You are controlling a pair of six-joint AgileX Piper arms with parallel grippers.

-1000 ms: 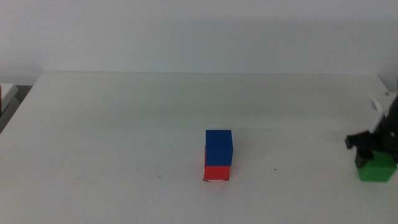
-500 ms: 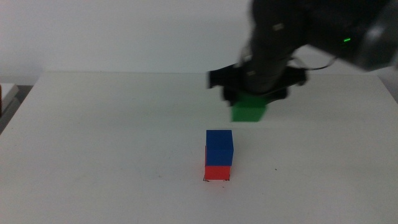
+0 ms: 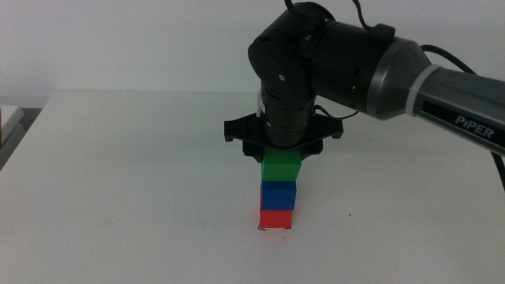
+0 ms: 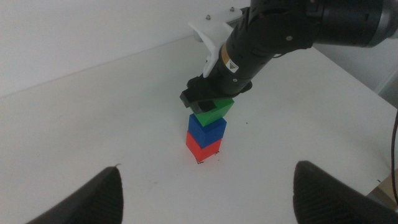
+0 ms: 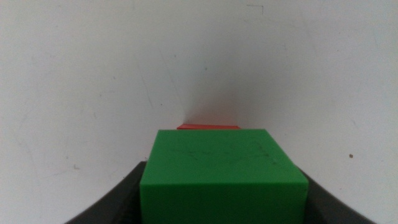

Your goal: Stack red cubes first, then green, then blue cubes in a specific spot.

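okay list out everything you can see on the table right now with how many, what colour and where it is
red cube: one, red, bottom of the stack, on the table inside a small marked square
blue cube: one, blue, on top of the red cube
green cube: one, green, top of the stack, on or just above the blue cube, held between the right gripper's jaws
table: one, white, under everything
right gripper: one, dark, over the stack, shut on the green cube
left gripper: one, dark, jaws spread wide, back from the stack, holding nothing
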